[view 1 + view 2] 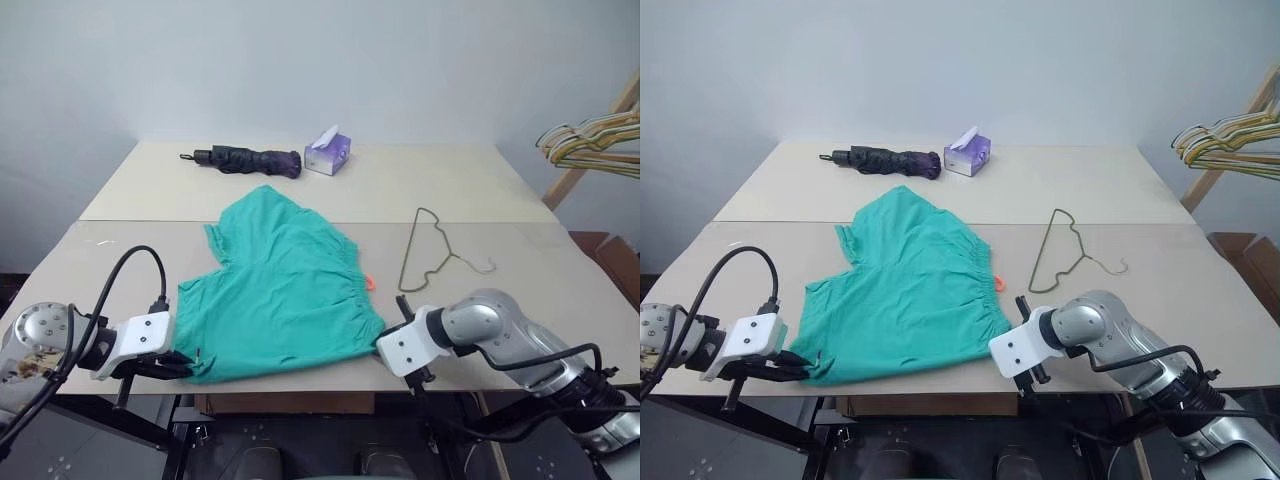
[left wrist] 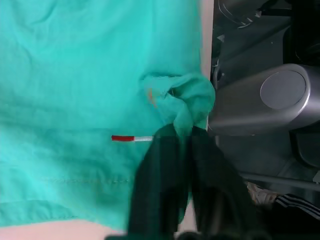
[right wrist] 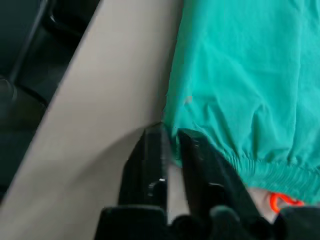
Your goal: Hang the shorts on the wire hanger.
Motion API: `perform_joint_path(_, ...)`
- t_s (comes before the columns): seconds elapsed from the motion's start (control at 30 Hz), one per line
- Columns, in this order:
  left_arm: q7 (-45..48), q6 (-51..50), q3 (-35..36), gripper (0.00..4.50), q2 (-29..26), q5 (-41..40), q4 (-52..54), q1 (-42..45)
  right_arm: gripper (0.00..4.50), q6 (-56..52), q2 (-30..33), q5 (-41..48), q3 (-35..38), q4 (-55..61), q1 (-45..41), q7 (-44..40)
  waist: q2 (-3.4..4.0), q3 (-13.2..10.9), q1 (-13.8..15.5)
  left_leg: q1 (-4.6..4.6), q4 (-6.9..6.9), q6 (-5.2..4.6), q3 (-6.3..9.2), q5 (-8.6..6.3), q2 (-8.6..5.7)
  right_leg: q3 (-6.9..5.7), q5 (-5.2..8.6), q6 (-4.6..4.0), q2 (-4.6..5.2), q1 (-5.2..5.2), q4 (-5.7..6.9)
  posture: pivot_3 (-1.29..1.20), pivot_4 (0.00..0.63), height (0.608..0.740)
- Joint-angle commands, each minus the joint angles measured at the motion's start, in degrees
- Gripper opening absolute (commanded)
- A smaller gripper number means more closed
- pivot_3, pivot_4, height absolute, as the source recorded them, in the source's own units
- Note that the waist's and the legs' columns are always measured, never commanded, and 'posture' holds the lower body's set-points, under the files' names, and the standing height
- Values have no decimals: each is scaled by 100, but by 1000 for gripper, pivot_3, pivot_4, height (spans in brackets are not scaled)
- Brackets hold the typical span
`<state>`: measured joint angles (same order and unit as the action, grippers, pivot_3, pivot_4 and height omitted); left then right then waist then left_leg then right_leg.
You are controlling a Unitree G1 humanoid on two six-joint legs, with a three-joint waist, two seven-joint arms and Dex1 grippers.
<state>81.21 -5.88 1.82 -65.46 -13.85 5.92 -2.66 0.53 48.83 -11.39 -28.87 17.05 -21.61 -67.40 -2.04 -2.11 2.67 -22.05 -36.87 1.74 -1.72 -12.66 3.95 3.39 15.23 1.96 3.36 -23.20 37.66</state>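
While shorts [image 1: 285, 295] lie flat, centre of head view, wire hanger [image 1: 428, 252] sits right of them, apart, untouched.

Left gripper [image 1: 183, 364] lower left at near hem corner; right gripper [image 1: 408, 331] lower right by waistband corner.

Left wrist view: fingers [image 2: 165, 175] clenched on bunched corner of fabric.

Right wrist view: fingers [image 3: 150, 155] slightly parted, waistband edge between, grip uncertain.

Risk: right corner slips on lift, since bite shallow; shorts sag one-sided off table [image 1: 480, 190] edge.

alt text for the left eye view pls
Teal shorts lie flat at the near edge of a beige table, the left gripper and right gripper at their near corners. A wire hanger lies right of them; an umbrella and tissue box sit farther back.
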Motion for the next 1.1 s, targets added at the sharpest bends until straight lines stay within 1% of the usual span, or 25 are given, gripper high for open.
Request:
perform_joint_path(0.03, 193, 47, 207, 1616, -204, -108, 49, 3, 1989, -220, 29, 492, 412, 403, 40, -157, 0, 0, -3, 0, 0, 0, 0, 0, 0, 0, 0, 0, 0, 0, 0, 124, 0, 740)
perform_joint_path(0.1, 357, -44, 413, 2308, -337, -263, -23, 21, 2714, -441, 85, 1000, 713, 576, 122, -279, -1, 0, -11, 1, -1, 0, 0, 0, 1, 0, 2, 3, 0, 1, 0, 121, 0, 740)
perform_joint_path(0.17, 473, -176, 637, 2880, -464, -418, -172, 108, 3355, -814, 37, 1538, 1134, 686, 133, -259, -2, -1, -23, 1, -1, 0, 0, 0, 1, 0, 3, 5, 0, 1, 0, 117, 0, 740)
perform_joint_path(0.23, 481, -214, 842, 3547, -474, -573, -377, 309, 4058, -1393, -62, 1796, 1485, 611, 4, -40, -3, -1, -29, 2, -1, 0, 0, 0, 1, 0, 3, 5, 0, 1, 1, 113, 0, 740)
perform_joint_path(0.27, 427, -278, 932, 3849, -411, -688, -472, 482, 4360, -1709, -165, 1751, 1601, 469, -125, 200, -3, -1, -33, 6, -1, 0, 0, 0, 1, -1, 5, 8, 0, 4, 0, 111, 0, 740)
perform_joint_path(0.3, 412, -359, 1006, 4165, -338, -837, -537, 656, 4500, -2109, -307, 1677, 1682, 306, -289, 483, -3, -1, -37, 9, -1, 0, 0, 0, 1, -1, 7, 12, 0, 6, 1, 111, 0, 740)
perform_joint_path(0.33, 345, -423, 1067, 4480, -219, -982, -575, 851, 4500, -2669, -491, 1638, 1748, 107, -506, 783, -4, -1, -52, 9, -1, 0, 0, 0, 1, -1, 7, 13, 0, 5, 1, 102, 0, 740)
perform_joint_path(0.37, 196, -448, 1099, 4480, -65, -1063, -589, 1048, 4500, -3216, -666, 1636, 1800, -89, -712, 1023, -3, 0, -56, 10, -1, 0, 0, 0, 2, 0, 7, 12, -1, 5, 2, 102, 0, 740)
perform_joint_path(0.47, -121, -669, 1096, 4480, 331, -1271, -501, 1502, 4500, -4319, -1151, 1651, 1949, -627, -1165, 1637, -4, 0, -46, 4, 0, 0, 0, 0, 1, 0, -6, -10, -1, 2, 3, 91, 0, 740)
perform_joint_path(0.53, -255, -827, 1027, 4480, 592, -1456, -296, 1707, 4500, -4847, -1649, 1538, 2130, -1328, -1467, 2351, -7, 2, -47, -4, -1, -4, 0, -3, 1, 0, -6, -10, -2, -2, 4, 89, 0, 740)
perform_joint_path(0.63, -422, -979, 848, 4480, 868, -1482, -96, 1921, 4500, -5246, -2277, 1421, 2397, -2426, -1848, 3245, -9, 4, -60, -12, -2, -4, 1, -3, 0, 2, -8, -11, -3, -8, 5, 78, 0, 740)
perform_joint_path(0.67, -495, -1007, 750, 4480, 982, -1453, -28, 2004, 4500, -5269, -2544, 1470, 2629, -3016, -2036, 3590, -9, 4, -65, -12, -3, -4, 1, -3, 0, 2, -8, -11, -3, -8, 6, 74, 0, 740)
perform_joint_path(0.73, -585, -1043, 627, 4480, 1131, -1403, 32, 2118, 4500, -5207, -2835, 1510, 2864, -3767, -2286, 4000, -9, 4, -87, -9, -3, -4, 1, -2, -1, 3, -9, -12, -3, -7, 8, 68, 0, 740)
perform_joint_path(0.83, -668, -1034, 448, 4480, 1305, -1316, 42, 2317, 4500, -4761, -3026, 1405, 2929, -4754, -2480, 4417, -8, 3, -123, -10, -2, -5, 2, -2, -1, 3, -9, -12, -3, -7, 8, 64, 0, 740)
perform_joint_path(0.9, -710, -1058, 388, 4480, 1375, -1312, 35, 2423, 4500, -4633, -3044, 1368, 2859, -5133, -2509, 4469, -8, 4, -153, -15, -2, -5, 3, -2, -1, 2, -9, -11, -2, -7, 4, 61, 0, 740)
perform_joint_path(0.97, -721, -1054, 367, 4480, 1402, -1312, 5, 2482, 4500, -4624, -3015, 1392, 2877, -5212, -2429, 4535, -7, 3, -218, -17, -2, -5, 3, -2, -2, 3, -10, -10, -2, -7, 2, 57, 0, 740)
perform_joint_path(1.1, -691, -995, 339, 4480, 1400, -1282, -45, 2500, 4500, -4843, -2695, 1378, 2819, -4749, -1938, 4412, -7, 4, -297, -9, -2, -5, 9, -2, -2, 4, -9, -9, -3, -1, 5, 49, 0, 740)
